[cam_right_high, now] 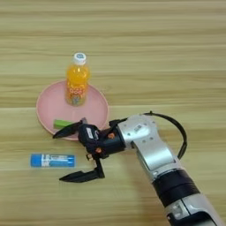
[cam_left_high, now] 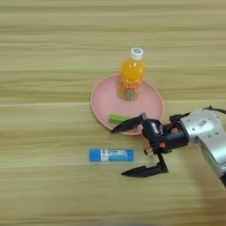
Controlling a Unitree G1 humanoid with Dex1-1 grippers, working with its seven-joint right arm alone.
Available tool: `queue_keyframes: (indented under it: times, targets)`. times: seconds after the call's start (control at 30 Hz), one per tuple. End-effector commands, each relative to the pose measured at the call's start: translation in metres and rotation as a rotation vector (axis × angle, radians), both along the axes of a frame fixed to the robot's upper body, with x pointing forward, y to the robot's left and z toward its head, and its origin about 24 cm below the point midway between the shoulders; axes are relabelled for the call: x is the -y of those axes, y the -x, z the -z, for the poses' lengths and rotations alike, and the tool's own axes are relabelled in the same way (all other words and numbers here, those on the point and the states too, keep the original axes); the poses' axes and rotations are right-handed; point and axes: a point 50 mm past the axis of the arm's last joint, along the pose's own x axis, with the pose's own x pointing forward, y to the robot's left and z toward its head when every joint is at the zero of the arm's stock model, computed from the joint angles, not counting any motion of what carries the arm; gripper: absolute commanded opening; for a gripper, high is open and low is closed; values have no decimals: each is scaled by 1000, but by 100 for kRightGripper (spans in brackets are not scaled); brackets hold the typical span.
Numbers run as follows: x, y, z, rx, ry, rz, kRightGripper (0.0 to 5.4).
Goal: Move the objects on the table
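Now I am reaching down for the blue tube, with my tool spread wide over the spot just right of it.

Looking through the left eye view, I am holding my tool (cam_left_high: 140, 149) open, one black finger by the pink plate (cam_left_high: 99, 108) rim, the other low on the table (cam_left_high: 44, 53); I am counting one orange-drink bottle (cam_left_high: 130, 76) standing on the plate, one green bar (cam_left_high: 119, 118) lying on it, and one blue tube (cam_left_high: 111, 155) on the wood. Looking through the right eye view, I am counting the same: one bottle (cam_right_high: 77, 81), one bar (cam_right_high: 63, 124), one tube (cam_right_high: 52, 160), one plate (cam_right_high: 44, 106). The screwdriver I am only partly seeing in either; I judge my tool is hiding the rest, so next I must lower and close carefully.
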Motion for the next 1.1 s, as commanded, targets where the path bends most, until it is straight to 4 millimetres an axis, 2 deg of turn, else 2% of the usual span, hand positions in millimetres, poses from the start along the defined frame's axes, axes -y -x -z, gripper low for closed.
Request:
queue_keyframes:
  times: [0.03,0.5,0.87,1.1]
  targets:
    - [0,-13,-26,151,35,-16,538]
    - [-3,-16,-16,153,182,-3,538]
    - [-5,-13,-11,187,205,-30,427]
    - [-6,-11,-11,213,189,-31,336]
